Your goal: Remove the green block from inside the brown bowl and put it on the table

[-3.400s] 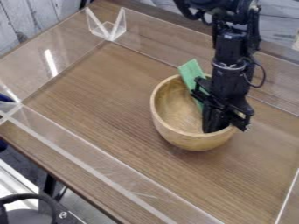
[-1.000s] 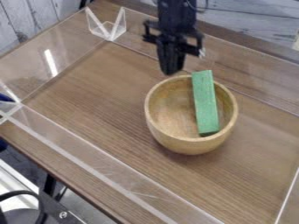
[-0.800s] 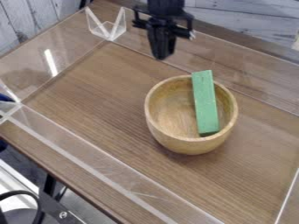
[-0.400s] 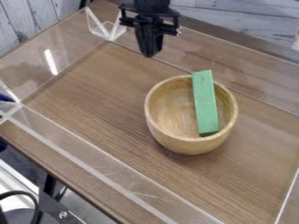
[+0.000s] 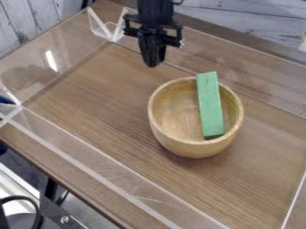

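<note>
backdrop: wood-plank surface (image 5: 235, 16) | upper left: grey vertical slats (image 5: 27, 21) | light: pale glare spots

A robot lab seems to be hosting this scene, with a black robot arm (image 5: 153, 20) reaching over a wood-grain tabletop (image 5: 78, 94) that low clear acrylic walls (image 5: 89, 159) are bordering.

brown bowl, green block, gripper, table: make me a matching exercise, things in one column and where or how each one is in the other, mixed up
1. green block
2. brown bowl
3. gripper
4. table

A. wood-grain surface under the bowl
B. shut, beyond the bowl
C. leaning inside the bowl, one end at the far rim
D. round, light tan

Pairs: 1-C, 2-D, 3-B, 4-A
</note>
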